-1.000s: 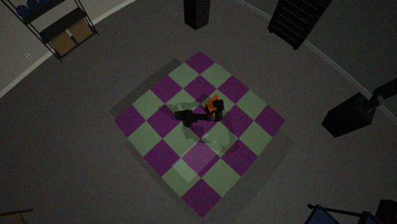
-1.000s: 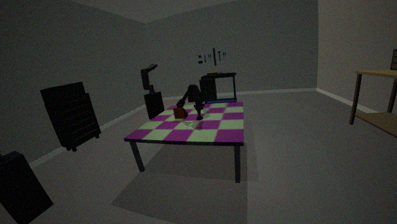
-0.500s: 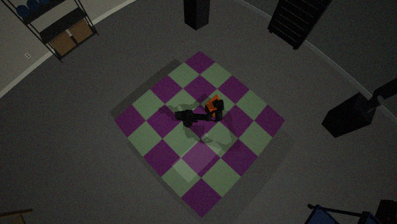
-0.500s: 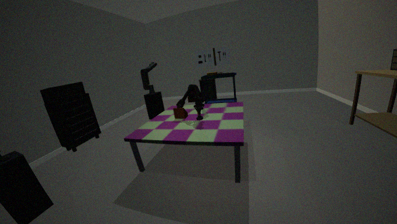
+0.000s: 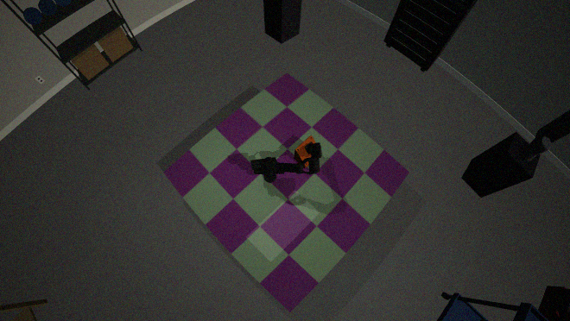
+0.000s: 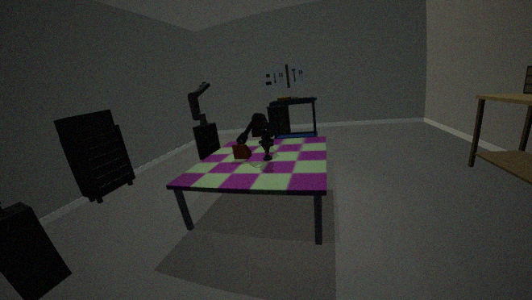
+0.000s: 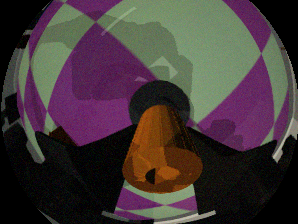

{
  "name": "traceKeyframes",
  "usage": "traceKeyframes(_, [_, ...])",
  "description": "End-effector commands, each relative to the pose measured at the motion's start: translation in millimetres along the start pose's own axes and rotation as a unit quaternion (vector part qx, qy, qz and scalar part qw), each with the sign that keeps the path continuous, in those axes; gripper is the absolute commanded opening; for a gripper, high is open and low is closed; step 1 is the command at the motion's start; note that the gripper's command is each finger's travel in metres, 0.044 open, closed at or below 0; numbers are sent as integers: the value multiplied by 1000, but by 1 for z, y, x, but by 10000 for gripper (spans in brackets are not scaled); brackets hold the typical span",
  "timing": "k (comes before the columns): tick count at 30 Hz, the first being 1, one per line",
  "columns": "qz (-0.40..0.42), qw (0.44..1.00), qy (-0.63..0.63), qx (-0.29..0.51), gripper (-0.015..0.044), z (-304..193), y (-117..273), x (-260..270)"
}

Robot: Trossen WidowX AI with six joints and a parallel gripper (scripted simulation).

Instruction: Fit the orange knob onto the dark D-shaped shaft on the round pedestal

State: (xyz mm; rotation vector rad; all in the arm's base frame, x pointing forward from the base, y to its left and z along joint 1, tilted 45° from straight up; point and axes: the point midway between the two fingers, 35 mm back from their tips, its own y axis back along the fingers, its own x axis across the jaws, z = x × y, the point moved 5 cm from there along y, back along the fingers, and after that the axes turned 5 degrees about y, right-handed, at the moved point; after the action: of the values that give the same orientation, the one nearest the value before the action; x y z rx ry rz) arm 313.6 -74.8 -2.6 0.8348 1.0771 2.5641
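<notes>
The orange knob (image 7: 161,135) is a ribbed, tapered piece. Its wide face is toward the wrist camera and has a small dark half-round spot low on it. My gripper (image 7: 161,130) (image 6: 267,152) is shut on the knob, one dark finger on each side. The knob's far end overlaps the dark round pedestal (image 7: 158,92) (image 6: 268,158) in the wrist view. The shaft and the knob's hole are hidden, and I cannot tell how far down the knob sits. In the exterior view the gripper points down over the pedestal, too dark to show the knob.
The table top (image 5: 289,280) (image 6: 308,181) is chequered purple and green. An orange block (image 5: 304,147) (image 6: 240,152) stands beside the dark arm, off to one side of the pedestal. Shadows of the arm fall across the table around the pedestal.
</notes>
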Motion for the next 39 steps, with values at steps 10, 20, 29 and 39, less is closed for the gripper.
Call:
traceKeyframes(10, [-1, 1000, 30, -2, 0, -2, -3, 0])
traceKeyframes(20, [-1, 1000, 30, -2, 0, -1, 0, 0])
traceKeyframes(29, [-1, 996, 92, -2, 0, 1, 2, 0])
traceKeyframes(39, [-1, 991, 134, -2, 0, -2, -1, 0])
